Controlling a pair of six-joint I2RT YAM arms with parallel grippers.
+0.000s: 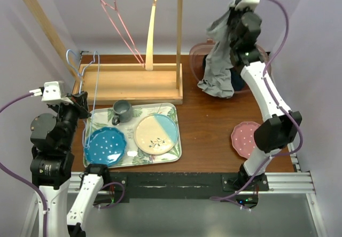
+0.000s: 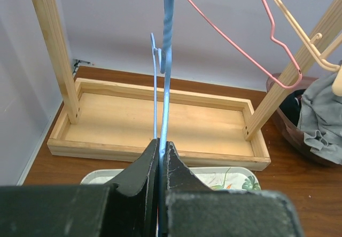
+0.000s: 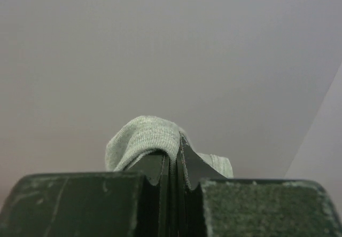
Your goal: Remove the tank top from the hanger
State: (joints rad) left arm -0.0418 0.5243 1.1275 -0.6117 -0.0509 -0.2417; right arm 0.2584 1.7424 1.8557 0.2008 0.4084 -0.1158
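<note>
The grey tank top (image 1: 219, 61) hangs free from my right gripper (image 1: 233, 6), which is raised high at the back right and shut on the top of the fabric. In the right wrist view the jaws (image 3: 179, 143) pinch a fold of the grey knit (image 3: 141, 135). The lower end of the top drapes over a pink basket (image 1: 196, 53). My left gripper (image 1: 83, 102) is shut on a bare blue wire hanger (image 1: 85, 69) at the left. In the left wrist view the jaws (image 2: 162, 147) clamp the blue hanger (image 2: 167, 61), which carries no cloth.
A wooden rack (image 1: 133, 82) stands at the back with a pink hanger (image 1: 120, 26) and a cream hanger (image 1: 152, 34) on its bar. A tray (image 1: 176, 150) holds a mug (image 1: 122, 110), a blue plate (image 1: 106, 145) and a cream-and-blue plate (image 1: 155, 134). A pink plate (image 1: 245, 138) lies at the right.
</note>
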